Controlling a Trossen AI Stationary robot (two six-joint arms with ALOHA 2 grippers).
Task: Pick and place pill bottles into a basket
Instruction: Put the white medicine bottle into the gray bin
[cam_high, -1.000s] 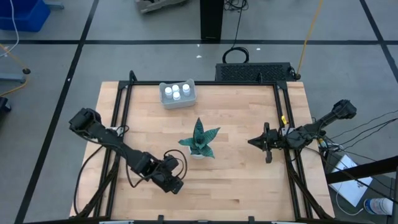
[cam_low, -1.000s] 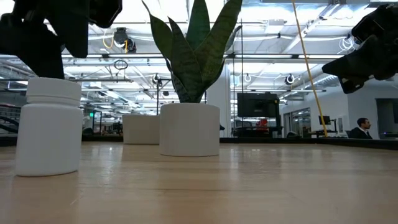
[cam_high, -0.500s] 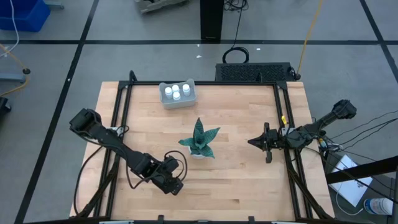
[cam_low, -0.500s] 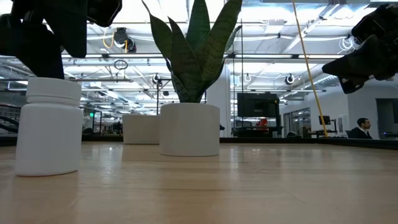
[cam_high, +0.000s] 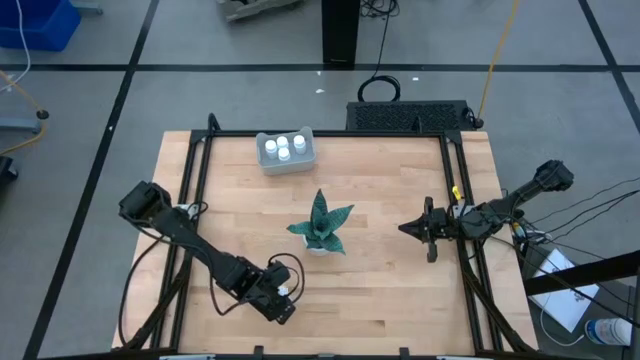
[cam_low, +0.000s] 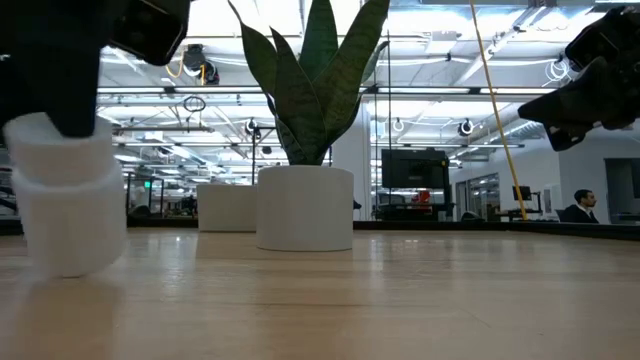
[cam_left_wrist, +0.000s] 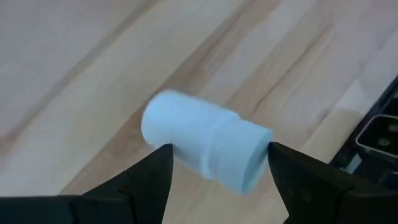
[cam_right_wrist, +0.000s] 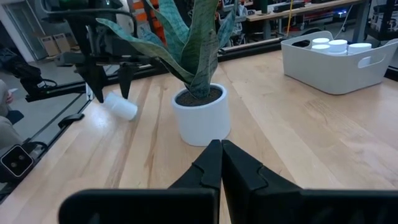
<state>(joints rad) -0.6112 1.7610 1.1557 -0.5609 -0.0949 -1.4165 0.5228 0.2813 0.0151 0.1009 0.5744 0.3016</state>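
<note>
Left end effector (cam_high: 280, 308) clamped on last pill bottle (cam_left_wrist: 205, 148), tilted, just off table (cam_high: 400, 300) near front edge; four more already in basket (cam_high: 285, 151) (far edge, behind plant (cam_high: 321, 224)); right end effector (cam_high: 415, 229) closed, idle, right side.

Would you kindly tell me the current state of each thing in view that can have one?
Small white pill bottle: tilted, cap end clamped in the left pincer, near the wooden table's front-left.
Left pincer: closed on that bottle.
Right pincer: shut, empty, hovering over the table's right side.
Pale grey-blue plastic basket: upright, holding four white bottles.
Green potted plant in white pot: upright, untouched, mid-table.
</note>
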